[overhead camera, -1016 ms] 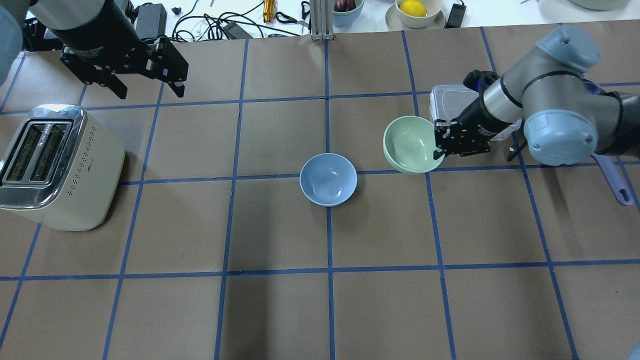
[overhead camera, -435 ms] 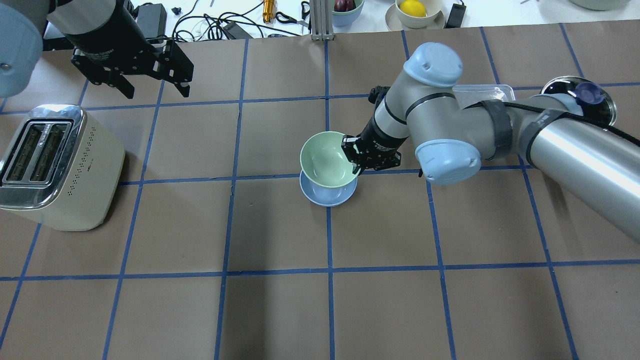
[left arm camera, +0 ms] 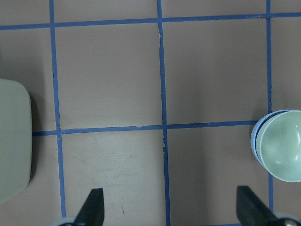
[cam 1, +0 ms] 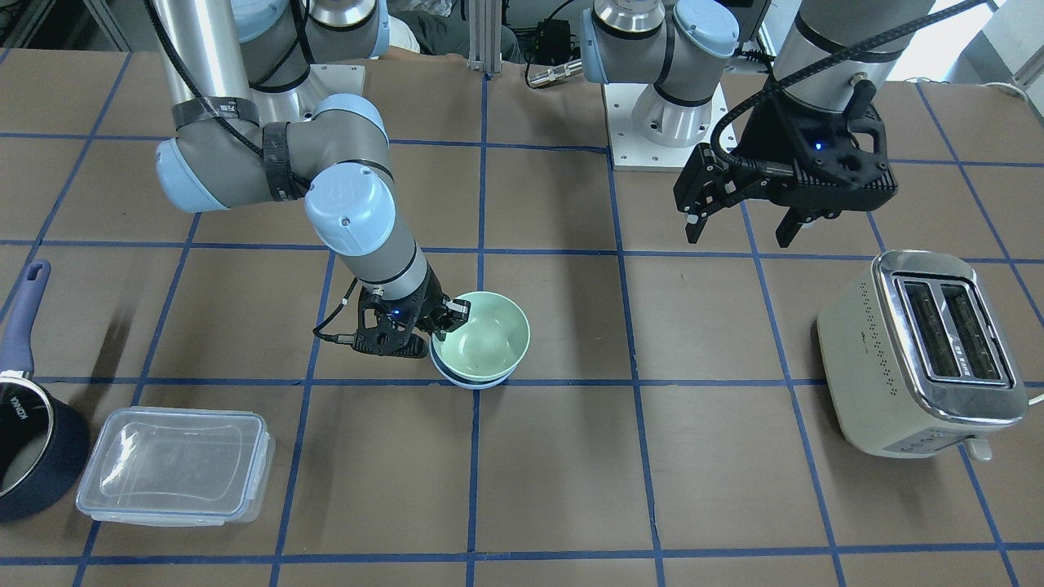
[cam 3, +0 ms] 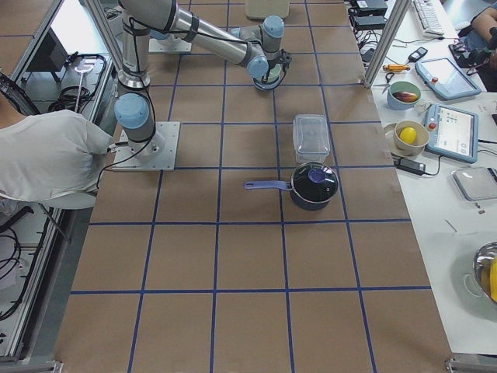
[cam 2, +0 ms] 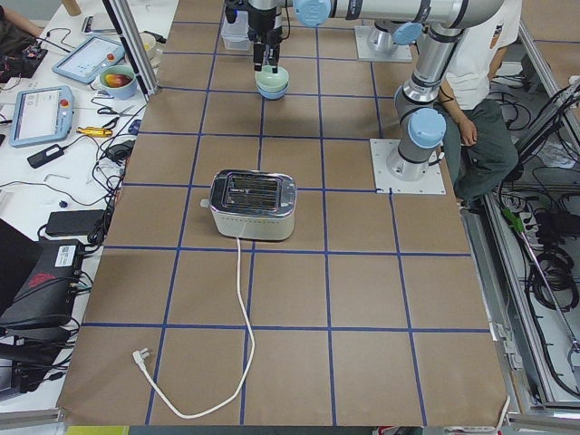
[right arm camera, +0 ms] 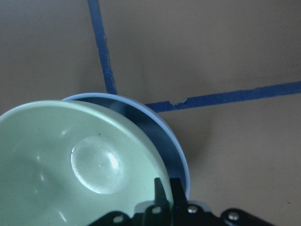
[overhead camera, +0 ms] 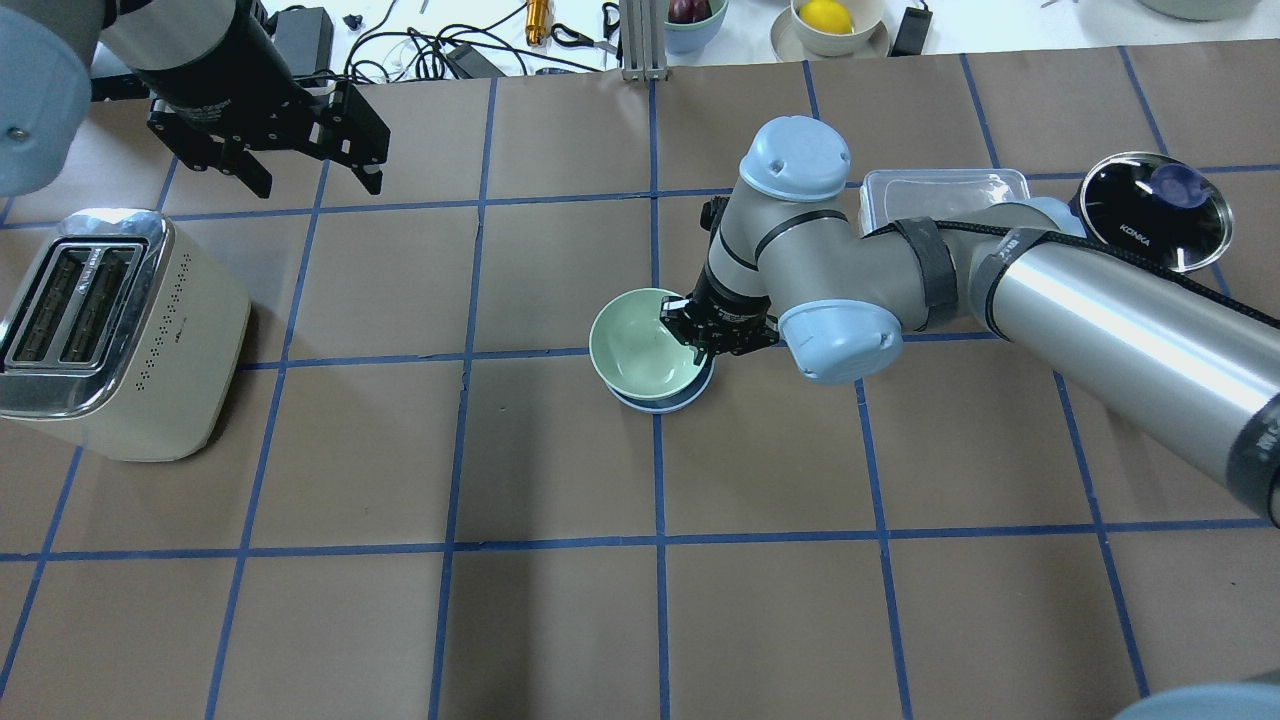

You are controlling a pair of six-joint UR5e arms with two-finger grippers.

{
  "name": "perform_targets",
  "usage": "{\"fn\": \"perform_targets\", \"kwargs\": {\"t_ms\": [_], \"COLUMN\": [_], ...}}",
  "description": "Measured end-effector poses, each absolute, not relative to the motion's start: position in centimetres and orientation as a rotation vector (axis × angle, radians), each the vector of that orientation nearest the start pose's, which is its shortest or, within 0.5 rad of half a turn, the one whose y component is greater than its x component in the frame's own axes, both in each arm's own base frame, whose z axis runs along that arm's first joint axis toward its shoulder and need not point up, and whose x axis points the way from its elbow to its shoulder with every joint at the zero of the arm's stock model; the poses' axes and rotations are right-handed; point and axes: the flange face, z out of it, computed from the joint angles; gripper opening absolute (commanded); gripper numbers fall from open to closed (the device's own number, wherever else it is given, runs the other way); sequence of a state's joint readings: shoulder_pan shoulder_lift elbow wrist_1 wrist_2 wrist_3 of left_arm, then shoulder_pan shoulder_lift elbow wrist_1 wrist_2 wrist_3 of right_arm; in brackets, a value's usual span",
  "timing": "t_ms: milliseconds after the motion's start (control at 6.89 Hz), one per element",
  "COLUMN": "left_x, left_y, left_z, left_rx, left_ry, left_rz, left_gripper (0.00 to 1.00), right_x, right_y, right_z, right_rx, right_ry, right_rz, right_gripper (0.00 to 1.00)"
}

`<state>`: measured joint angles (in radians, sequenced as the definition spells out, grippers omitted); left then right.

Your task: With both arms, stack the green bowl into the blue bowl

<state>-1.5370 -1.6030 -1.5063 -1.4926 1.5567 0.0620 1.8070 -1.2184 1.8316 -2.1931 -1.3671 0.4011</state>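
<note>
The green bowl [overhead camera: 635, 340] sits inside the blue bowl [overhead camera: 668, 404] at the table's middle, slightly off-centre, so only the blue rim shows beneath it. My right gripper [overhead camera: 692, 335] is shut on the green bowl's rim on its right side. In the right wrist view the green bowl [right arm camera: 70, 160] fills the lower left, with the blue bowl [right arm camera: 171, 141] showing around it. The front view shows the green bowl [cam 1: 485, 334], the blue rim [cam 1: 475, 381] and the right gripper [cam 1: 436, 322]. My left gripper [overhead camera: 312, 185] is open and empty, high above the far left.
A cream toaster [overhead camera: 110, 330] stands at the left. A clear lidded container [overhead camera: 945, 190] and a navy saucepan [overhead camera: 1155, 210] stand at the far right behind my right arm. Cables and bowls lie beyond the table's far edge.
My right arm carried the green bowl leftward from beside the clear container to over the blue bowl and lowered it in. The left gripper barely shifted.
</note>
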Motion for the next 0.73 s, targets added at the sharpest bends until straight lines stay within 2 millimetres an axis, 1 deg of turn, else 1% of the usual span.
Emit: {"fn": "perform_targets", "kwargs": {"t_ms": [290, 435, 581, 726], "left_x": [-11.7, -11.7, -11.7, -11.7], "left_y": [-52.0, -52.0, -52.0, -52.0], "left_z": [51.2, 51.2, 51.2, 51.2], "left_rx": [0.045, 0.044, 0.043, 0.042], "left_ry": [3.146, 3.146, 3.146, 3.147], "left_rz": [-0.175, -0.175, -0.175, -0.174], "left_gripper": [1.0, 1.0, 1.0, 1.0], "right_x": [28.5, 28.7, 28.7, 28.5], "right_y": [-52.0, -52.2, -52.5, -52.8], "right_z": [25.0, 26.4, 29.3, 33.3], "right_rx": [0.245, 0.243, 0.242, 0.228], "right_ry": [2.936, 2.937, 2.948, 2.99], "right_rz": [0.06, 0.059, 0.078, 0.08], "right_gripper": [1.0, 1.0, 1.0, 1.0]}}
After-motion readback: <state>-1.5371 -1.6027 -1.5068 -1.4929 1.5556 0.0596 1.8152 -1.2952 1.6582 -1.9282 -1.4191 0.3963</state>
